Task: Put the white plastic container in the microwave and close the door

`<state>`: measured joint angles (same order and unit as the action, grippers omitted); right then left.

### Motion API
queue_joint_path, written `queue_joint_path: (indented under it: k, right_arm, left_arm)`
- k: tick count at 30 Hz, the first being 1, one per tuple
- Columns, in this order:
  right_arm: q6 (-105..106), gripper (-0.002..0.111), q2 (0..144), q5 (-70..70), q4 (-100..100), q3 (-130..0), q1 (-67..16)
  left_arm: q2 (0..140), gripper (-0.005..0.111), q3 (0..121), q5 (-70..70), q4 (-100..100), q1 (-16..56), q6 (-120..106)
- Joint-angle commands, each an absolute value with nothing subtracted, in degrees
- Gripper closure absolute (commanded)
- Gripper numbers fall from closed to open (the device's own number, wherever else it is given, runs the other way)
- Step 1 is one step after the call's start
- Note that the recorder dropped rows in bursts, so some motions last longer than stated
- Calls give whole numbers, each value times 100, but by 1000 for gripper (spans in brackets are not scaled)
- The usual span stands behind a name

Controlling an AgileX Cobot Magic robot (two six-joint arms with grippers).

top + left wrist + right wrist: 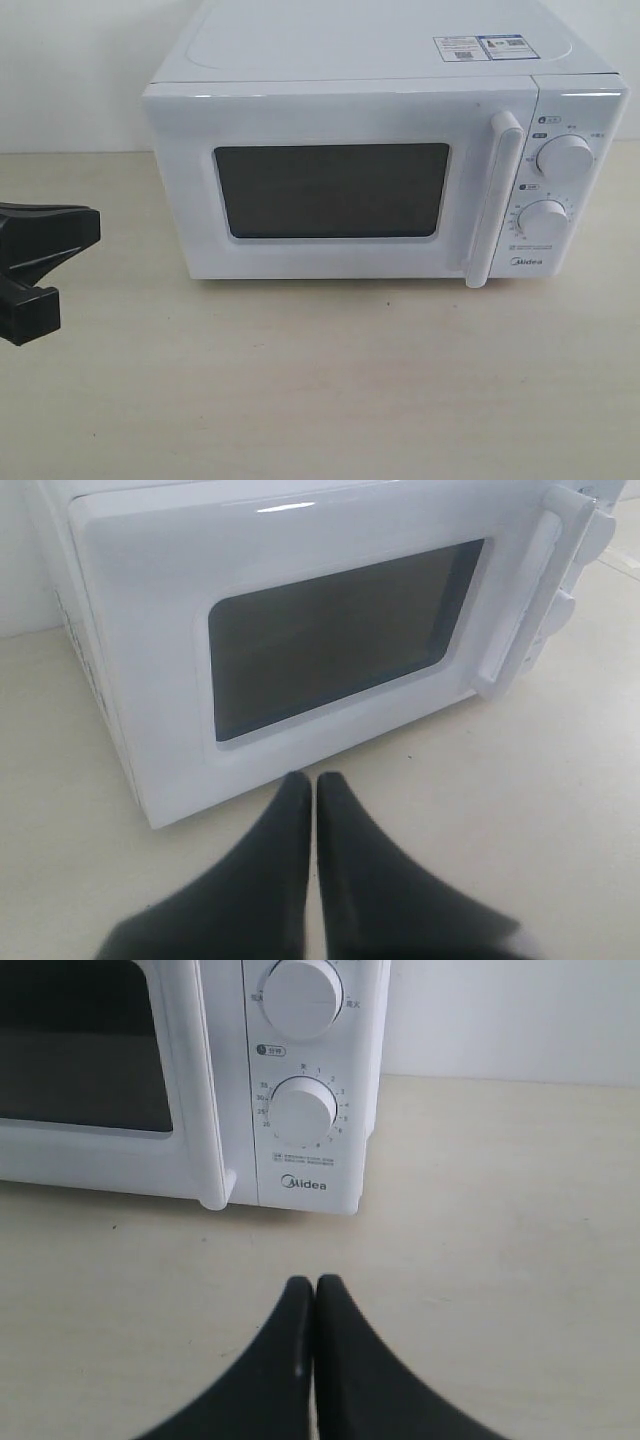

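Standing shut | white microwave (370, 45) | door (330, 190) dark-windowed | two round dials (565, 157)

The boxy white countertop microwave (370, 45) stands on the pale bench (320, 390), its white dark-windowed door (330, 190) flush shut; the black left hand (45, 265) sits apart at left.

Midea on microwave (386, 120) front, numbers 1–35 round lower dial (302, 1110)

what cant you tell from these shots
- Microwave inside: shut door, dark window in every view; white container seen nowhere.
- Stickers on top: print too small, exterior view.
- Left gripper: cut by exterior view's left edge.
- Right gripper: outside exterior view.
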<state>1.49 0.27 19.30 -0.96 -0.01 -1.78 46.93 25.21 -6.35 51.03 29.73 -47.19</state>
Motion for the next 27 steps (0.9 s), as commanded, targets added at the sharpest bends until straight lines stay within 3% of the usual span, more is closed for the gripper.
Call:
queue_joint_path:
  k: [1, 14, 27]
  right_arm:
    - [159, 108, 0, 1910, -104, 0, -200]
    - [159, 108, 0, 1910, -103, 0, -200]
    - [159, 108, 0, 1910, -92, 0, -200]
  left_arm:
    - [4671, 102, 2508, -561, 5102, 2992, -4734]
    - [4180, 102, 2484, -563, 4474, 2910, -5170]
    - [692, 102, 657, 425, 5058, 747, -4647]
